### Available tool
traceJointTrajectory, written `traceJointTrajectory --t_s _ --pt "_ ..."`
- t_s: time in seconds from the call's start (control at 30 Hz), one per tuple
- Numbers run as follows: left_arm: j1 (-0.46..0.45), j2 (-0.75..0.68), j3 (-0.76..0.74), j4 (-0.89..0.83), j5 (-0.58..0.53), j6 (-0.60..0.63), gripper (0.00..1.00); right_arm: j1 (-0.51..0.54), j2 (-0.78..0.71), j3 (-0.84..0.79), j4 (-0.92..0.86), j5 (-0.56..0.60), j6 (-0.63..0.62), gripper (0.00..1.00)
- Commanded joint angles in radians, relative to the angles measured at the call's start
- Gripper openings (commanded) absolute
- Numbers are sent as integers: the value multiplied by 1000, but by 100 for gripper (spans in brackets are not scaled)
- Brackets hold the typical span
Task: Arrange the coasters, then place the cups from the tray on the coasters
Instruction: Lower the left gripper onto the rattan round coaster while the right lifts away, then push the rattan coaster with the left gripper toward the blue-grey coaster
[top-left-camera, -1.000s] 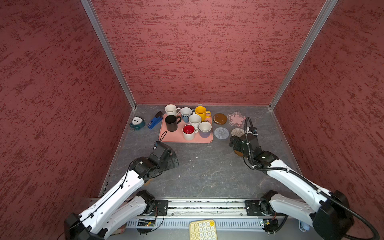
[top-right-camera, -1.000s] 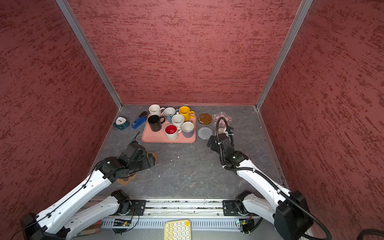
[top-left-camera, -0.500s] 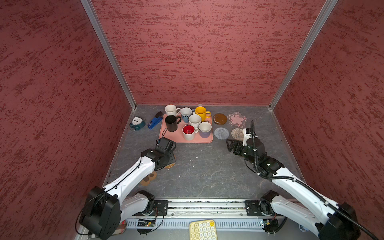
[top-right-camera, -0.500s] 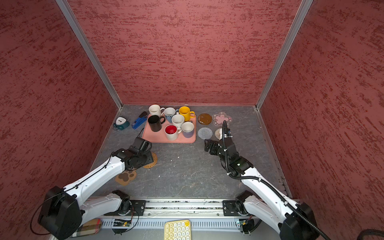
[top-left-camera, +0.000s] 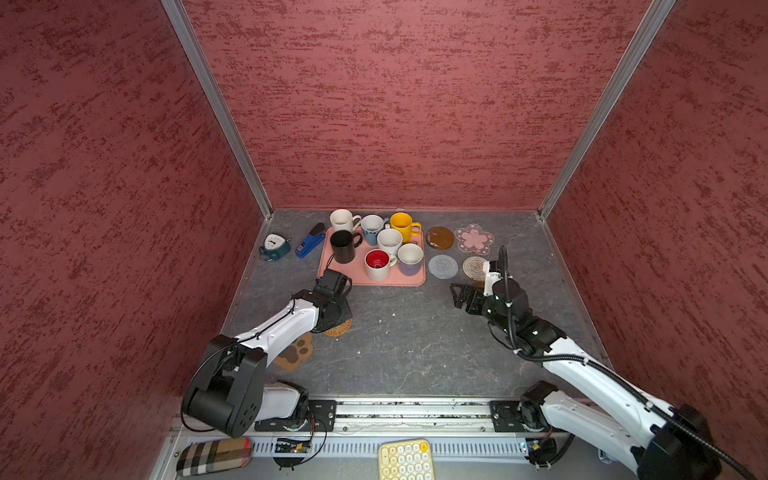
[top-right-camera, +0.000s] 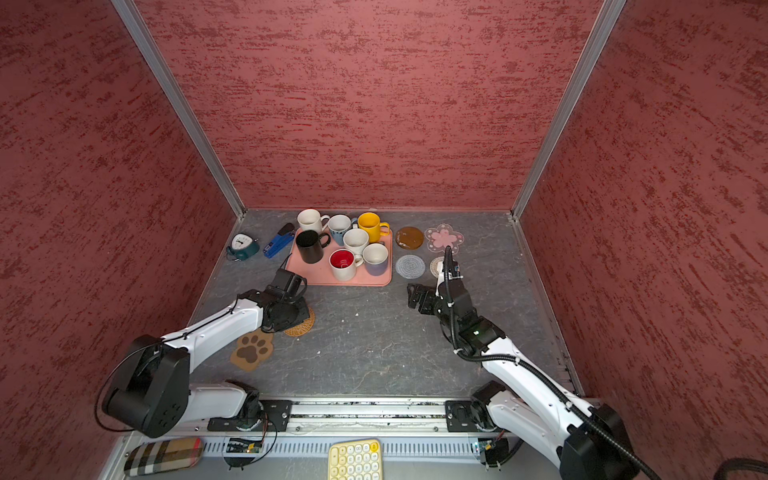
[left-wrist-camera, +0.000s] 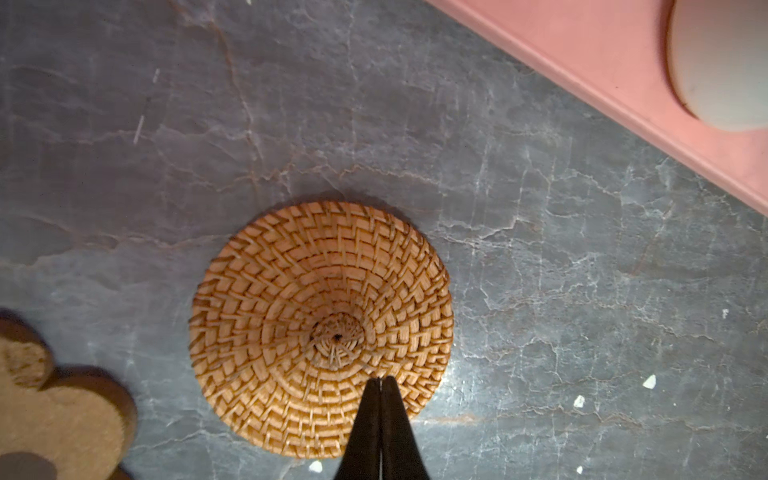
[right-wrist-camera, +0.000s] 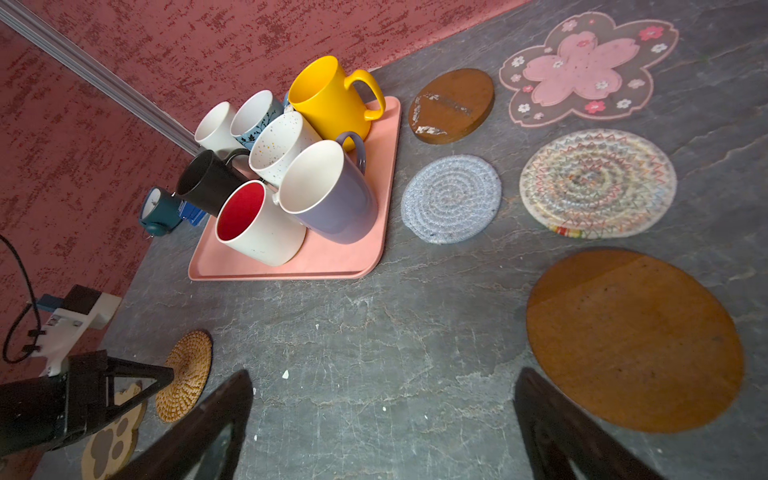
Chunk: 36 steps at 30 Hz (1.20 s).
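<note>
Rattan coaster (left-wrist-camera: 320, 324) lies under the left gripper (left-wrist-camera: 380, 382), which is clenched on nothing; the paw-print coaster (left-wrist-camera: 54, 415) is near. Right gripper (right-wrist-camera: 384, 374) hangs spread wide and empty, an amber disc (right-wrist-camera: 631, 340) just beside it. Beyond both, seven cups (right-wrist-camera: 332, 199) crowd the tray (right-wrist-camera: 286, 272).

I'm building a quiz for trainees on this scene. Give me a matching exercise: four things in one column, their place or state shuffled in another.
1 yellow mug
2 rattan coaster
3 flower coaster
4 right gripper

A open over bare table
B under the shut left gripper
C on the tray, far side
D on the table beside the far amber disc

Pairs: 1-C, 2-B, 3-D, 4-A
</note>
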Motion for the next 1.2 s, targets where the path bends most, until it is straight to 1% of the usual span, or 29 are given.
traceJointTrajectory --t_s 0.0,0.07,0.37,0.47,0.63,0.77,0.93,1.17 --pt "6 29 -24 60 22 5 3 -5 -13 -11 34 -20 -14 99" --pt "5 50 -26 73 32 4 0 -5 -22 -15 25 -9 -19 99" --pt "-42 119 -30 110 28 -27 0 -17 -56 -47 11 6 -23 99" --pt "-78 139 -26 122 24 -41 0 -21 -67 -53 7 6 -20 99" --pt "-174 194 9 139 10 -84 0 -32 -84 -66 0 10 -22 99" --pt "-260 241 57 149 7 -124 0 -73 -85 -67 -18 -10 -9 99" --pt "-377 312 152 153 6 -160 0 -130 -110 -81 -34 -56 16 99" --pt "-480 442 297 164 20 -182 0 -209 -141 -97 -67 -128 49 99"
